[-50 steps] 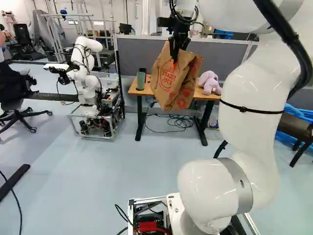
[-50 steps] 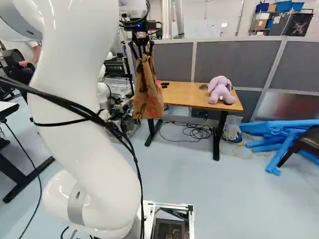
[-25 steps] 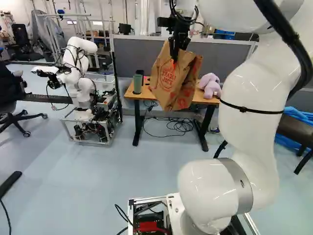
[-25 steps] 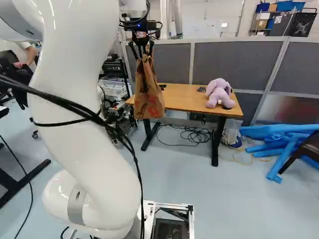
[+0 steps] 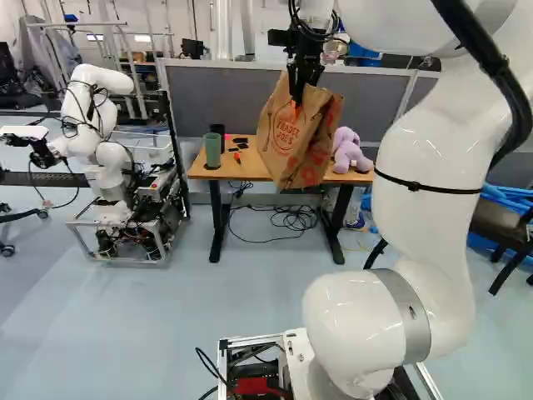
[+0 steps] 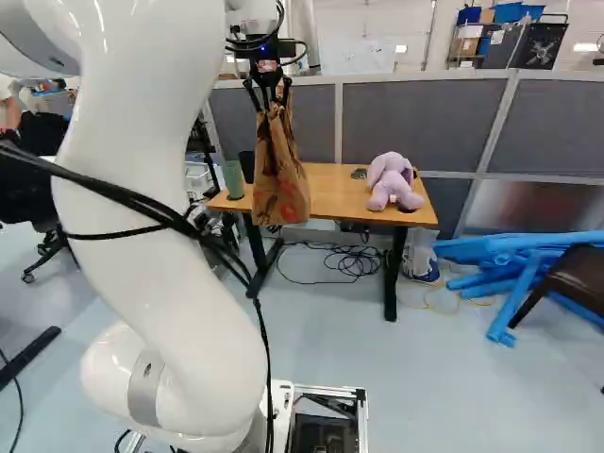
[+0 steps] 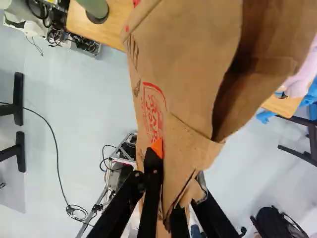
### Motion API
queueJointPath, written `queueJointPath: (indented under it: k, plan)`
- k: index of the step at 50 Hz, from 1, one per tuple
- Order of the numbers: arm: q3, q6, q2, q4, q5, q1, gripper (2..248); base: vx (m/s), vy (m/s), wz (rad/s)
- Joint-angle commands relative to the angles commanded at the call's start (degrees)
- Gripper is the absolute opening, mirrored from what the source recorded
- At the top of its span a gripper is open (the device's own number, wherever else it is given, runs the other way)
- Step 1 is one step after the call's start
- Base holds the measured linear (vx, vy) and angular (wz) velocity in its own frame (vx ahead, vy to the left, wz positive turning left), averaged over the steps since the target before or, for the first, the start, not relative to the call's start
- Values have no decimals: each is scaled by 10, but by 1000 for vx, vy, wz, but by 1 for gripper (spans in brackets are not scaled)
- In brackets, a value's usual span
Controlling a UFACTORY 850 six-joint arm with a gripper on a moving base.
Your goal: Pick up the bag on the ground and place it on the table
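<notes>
Jaws closed on the paper bag [image 5: 286,137]; it should clear the near edge of the surface [image 6: 332,192], right of the green cup [image 5: 212,152], before upright lowering.

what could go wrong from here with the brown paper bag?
Snag: bag's bottom appears below the wooden table's front edge; driving in might catch it.
Knock: green cup and purple plush toy flank the likely landing spot.
Tear: gripper pinches crumpled paper, which may rip or slip.
</notes>
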Motion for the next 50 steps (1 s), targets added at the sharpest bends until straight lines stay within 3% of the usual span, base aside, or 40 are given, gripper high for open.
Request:
queueJointPath:
  k: [24, 50]
  plan:
    - [0, 0, 0, 0, 0, 0, 21, 164, -88, -97]
    - [0, 0, 0, 0, 0, 0, 21, 175, -9, -17]
